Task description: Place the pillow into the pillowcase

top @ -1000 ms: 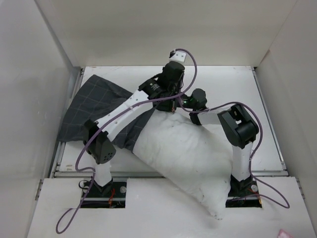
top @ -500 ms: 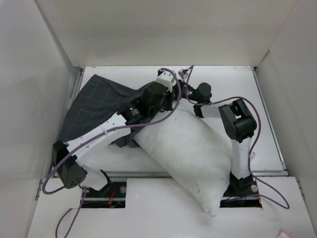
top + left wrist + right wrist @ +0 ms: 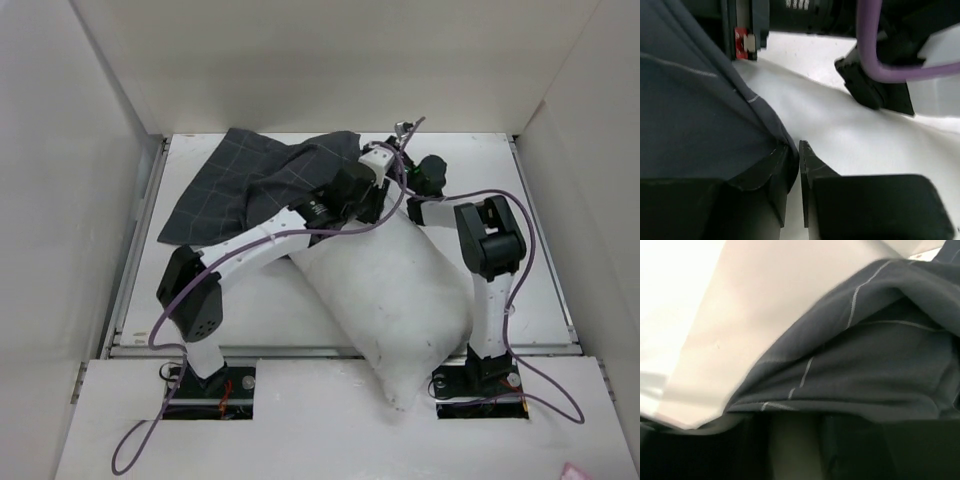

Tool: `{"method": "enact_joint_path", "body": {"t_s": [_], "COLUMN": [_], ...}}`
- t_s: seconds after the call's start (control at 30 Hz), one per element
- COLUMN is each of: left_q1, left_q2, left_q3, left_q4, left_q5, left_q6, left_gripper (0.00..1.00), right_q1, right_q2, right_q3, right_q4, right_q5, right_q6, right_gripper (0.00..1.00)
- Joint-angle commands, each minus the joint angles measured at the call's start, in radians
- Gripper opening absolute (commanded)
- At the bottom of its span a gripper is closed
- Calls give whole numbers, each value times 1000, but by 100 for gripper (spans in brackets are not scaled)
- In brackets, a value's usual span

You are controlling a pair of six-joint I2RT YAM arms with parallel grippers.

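Observation:
The white pillow [image 3: 395, 290] lies slantwise from the table's middle down past the front edge. The dark grid-lined pillowcase [image 3: 260, 180] is spread at the back left, its edge reaching the pillow's upper end. There my left gripper [image 3: 378, 200] has its jaws almost together. In the left wrist view the pillowcase [image 3: 695, 120] hem wraps the tip of my left gripper [image 3: 799, 150] over the pillow [image 3: 855, 135]. My right gripper [image 3: 405, 170] is right beside it. In the right wrist view my right gripper [image 3: 796, 422] stands open with the pillowcase [image 3: 865, 370] draped across its tips.
White walls close in the table [image 3: 530, 200] on the left, back and right. A metal rail [image 3: 330, 350] runs along the front edge. Purple cables [image 3: 450, 195] loop around both arms, close to the grippers.
Both grippers moved right, the right one also back, dragging the pillowcase from the left side to the back. The pillow swung steeper. The right jaws went from shut to open.

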Motion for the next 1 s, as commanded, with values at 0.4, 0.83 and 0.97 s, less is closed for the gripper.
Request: {"method": "enact_joint_path", "body": {"t_s": [0.4, 0.83, 0.97], "left_q1": [10, 153, 182], "left_q2": [-403, -509, -491], "left_q3": [-161, -503, -569], "left_q4": [-121, -155, -59], "left_q5": [-237, -299, -279], "left_q6": [-188, -466, -421], "left_gripper": [100, 88, 84], "right_q1": [-146, 145, 445], "right_q2": [-408, -875, -874], "right_q3": [-202, -108, -120], "right_q4": [-717, -1560, -1634], "right_q5": [238, 772, 888], "right_q6": [-622, -1215, -1271], "right_gripper": [100, 100, 100]}}
